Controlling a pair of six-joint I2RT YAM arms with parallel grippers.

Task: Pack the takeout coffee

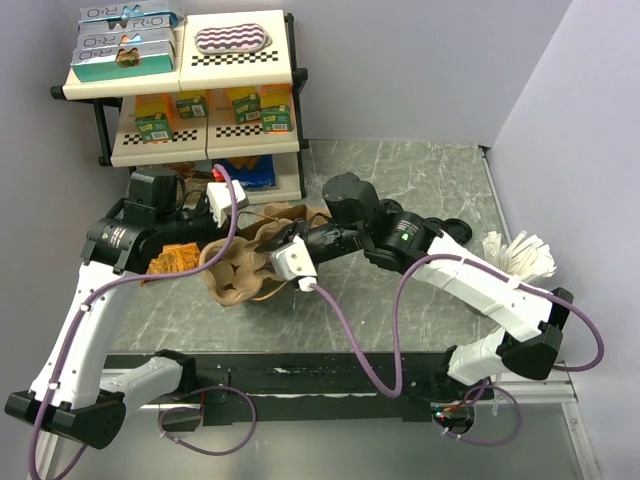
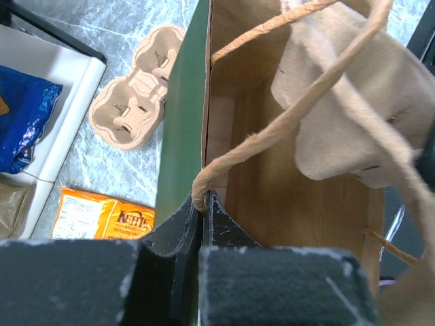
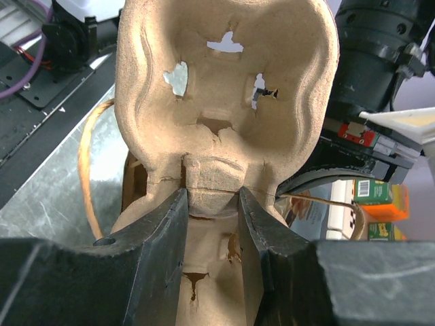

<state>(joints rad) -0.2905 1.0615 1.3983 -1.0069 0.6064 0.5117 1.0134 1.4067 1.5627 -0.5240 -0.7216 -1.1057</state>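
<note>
The takeout coffee stands at the right back of the table in the top view. My right gripper [image 3: 212, 197] is shut on the middle ridge of a brown moulded-pulp cup carrier [image 3: 224, 102], which stands tilted up in front of its camera. In the left wrist view that carrier [image 2: 346, 115] hangs at the mouth of a paper bag [image 2: 180, 122], green outside and brown inside. My left gripper [image 2: 203, 200] is shut on the bag's twine handle [image 2: 272, 129] at the rim. In the top view both grippers meet mid-table, left [image 1: 225, 200] and right [image 1: 270, 245].
A second pulp carrier [image 2: 136, 95] lies on the marble table behind the bag. An orange chips packet [image 2: 102, 214] lies nearer. A three-tier shelf [image 1: 180, 150] with boxes stands at the back left. White napkins [image 1: 520, 255] sit at the right.
</note>
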